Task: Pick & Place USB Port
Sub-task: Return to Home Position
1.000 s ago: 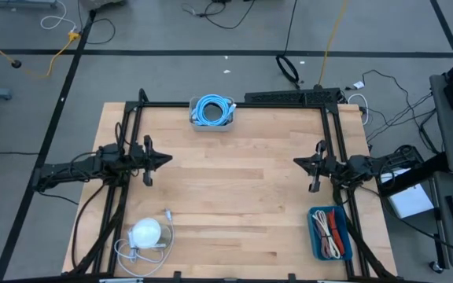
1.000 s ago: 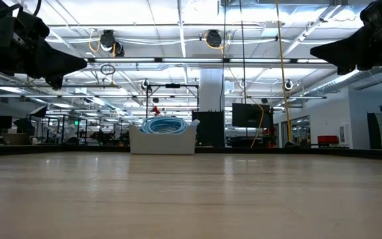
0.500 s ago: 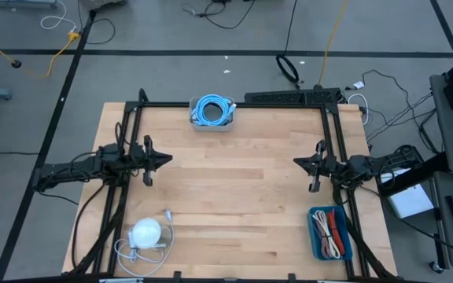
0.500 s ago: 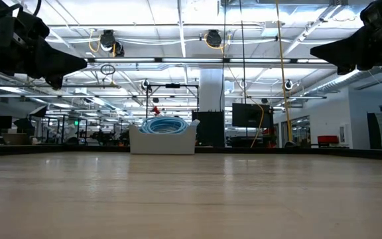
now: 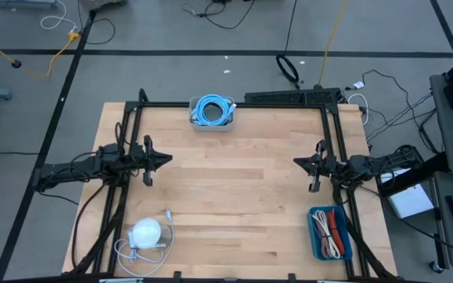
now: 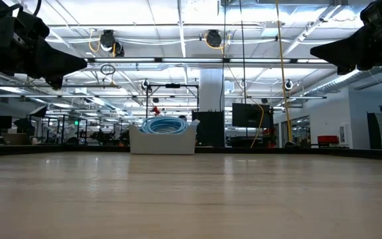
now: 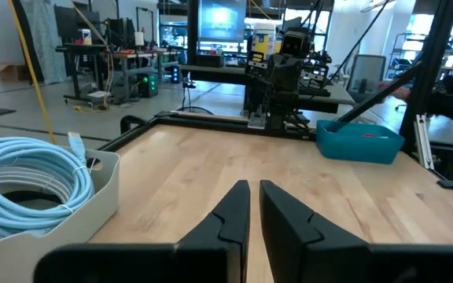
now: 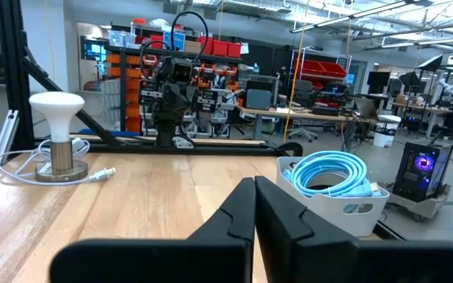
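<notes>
A white dome-shaped lamp on a round base [image 5: 145, 233] stands near the table's near-left corner, its white cord looped beside it. The cord's USB plug [image 5: 167, 212] lies on the wood; the right wrist view also shows the lamp [image 8: 57, 134] and the plug [image 8: 104, 173]. My left gripper [image 5: 167, 159] hovers shut above the table's left side, pointing right. My right gripper [image 5: 296, 162] hovers shut above the right side, pointing left. Both touch nothing and hang well above the table in the low view, the left gripper [image 6: 78, 64] and the right gripper [image 6: 317, 50].
A white bin holding a coiled light-blue cable [image 5: 212, 111] sits at the far edge, mid-table. A blue tray with red and white cables [image 5: 329, 233] sits at the near-right corner. A black frame [image 5: 234, 104] runs along the table's far, left and right sides.
</notes>
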